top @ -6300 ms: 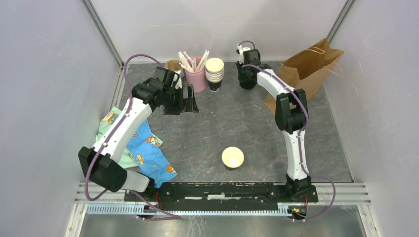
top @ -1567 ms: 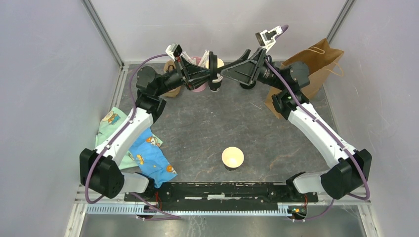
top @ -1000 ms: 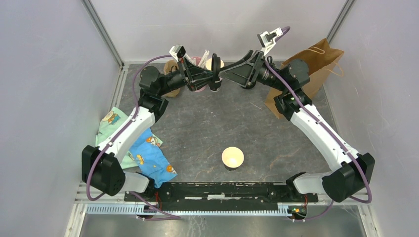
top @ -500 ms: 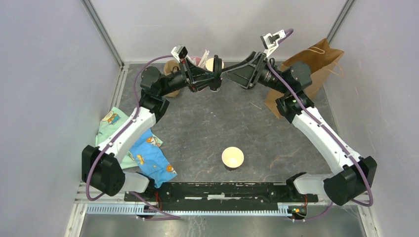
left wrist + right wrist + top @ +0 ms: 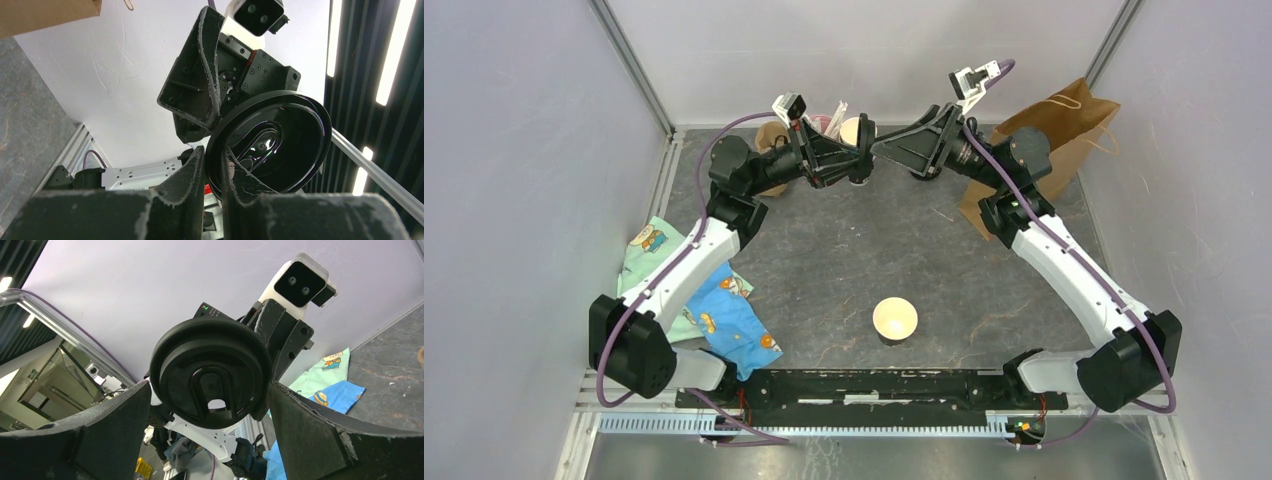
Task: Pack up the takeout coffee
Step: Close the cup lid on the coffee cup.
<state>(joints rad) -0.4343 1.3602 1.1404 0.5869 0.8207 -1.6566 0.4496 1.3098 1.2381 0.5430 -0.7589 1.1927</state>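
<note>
With my left gripper clamped on the rim of the black lid at upper middle, my right gripper apart around it, and the lidless paper cup at lower centre, I fear the lid drops if the left releases too early.

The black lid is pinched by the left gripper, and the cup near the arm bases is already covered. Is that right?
No: the cup stands open, its cream inside showing in the top view. The left gripper does pinch the lid.
</note>
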